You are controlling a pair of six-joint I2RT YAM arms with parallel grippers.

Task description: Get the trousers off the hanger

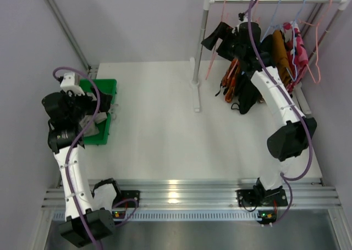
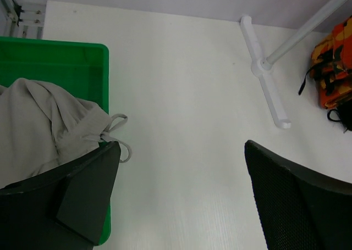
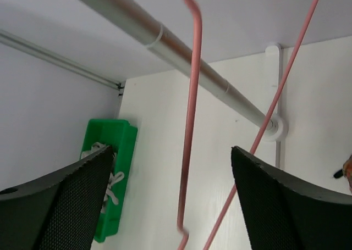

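Note:
The light grey trousers [image 2: 44, 123] lie bunched in the green bin [image 2: 55, 57], with their drawstring [image 2: 118, 130] draped over the bin's rim. In the top view they [image 1: 94, 128] show under my left arm. My left gripper [image 2: 181, 198] is open and empty, well above the bin. The salmon-pink hanger [image 3: 190, 123] hangs bare on the rack rod [image 1: 212, 60]. My right gripper [image 3: 176, 200] is open around the hanger's wire and does not grip it; it is high at the rod's left end [image 1: 219, 41].
The white rack [image 1: 199, 52] stands at the back right, with its foot [image 2: 269, 85] on the table. A black garment [image 1: 247, 96], a mustard-orange one [image 1: 280, 55], a red patterned one [image 1: 300, 55], light blue hangers [image 1: 275, 16] and another pink hanger [image 1: 318, 46] hang on it.

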